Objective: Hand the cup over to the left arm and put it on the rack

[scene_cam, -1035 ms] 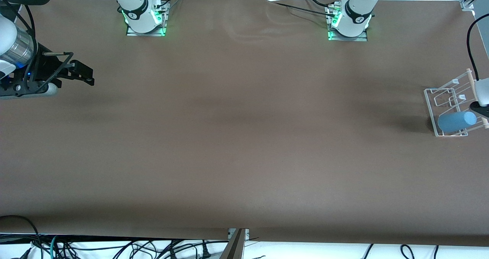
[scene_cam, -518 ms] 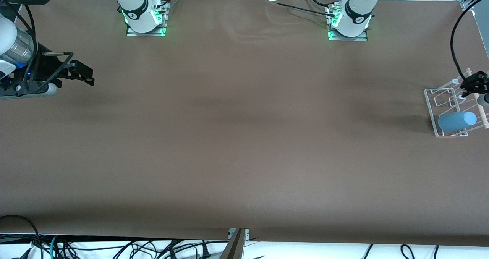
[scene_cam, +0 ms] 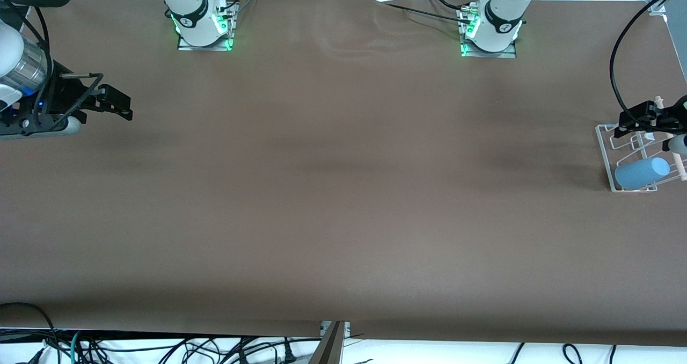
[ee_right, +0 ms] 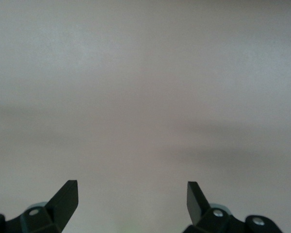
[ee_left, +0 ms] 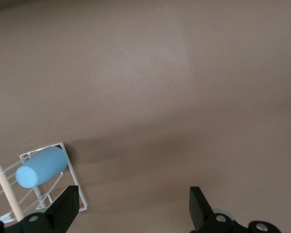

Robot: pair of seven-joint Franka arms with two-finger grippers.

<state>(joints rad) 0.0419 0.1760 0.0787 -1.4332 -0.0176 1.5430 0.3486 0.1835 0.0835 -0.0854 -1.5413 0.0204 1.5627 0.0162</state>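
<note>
Overhead first, from the front view: one cup (scene_cam: 642, 173), light blue, lies on its side in the one white wire rack (scene_cam: 606, 149), at the end of the rack nearer the front camera, its far end stopping short of the wooden dowel rail (scene_cam: 677, 160). The rack sits on the brown table (scene_cam: 343, 192) at the left arm's end. Two arms counted, two green-lit bases along the top edge. The left gripper (scene_cam: 647, 118) hangs over the part of the rack farther from the camera, well clear of the cup and holding nothing. The right gripper (scene_cam: 110, 103) waits over bare table at the right arm's end, empty. Left wrist view next: both black fingertips (ee_left: 65, 206) show spread wide with bare table between them; the cup (ee_left: 41, 166) lies apart from them, tipped over inside the rack (ee_left: 72, 170) with its closed base toward the lens, and one dowel (ee_left: 7, 196) runs beside it. Right wrist view last: two fingertips (ee_right: 65, 196) spread wide, only plain tabletop between and past them. Tally: one cup, one rack, one dowel rail, two grippers, both spread and empty.
</note>
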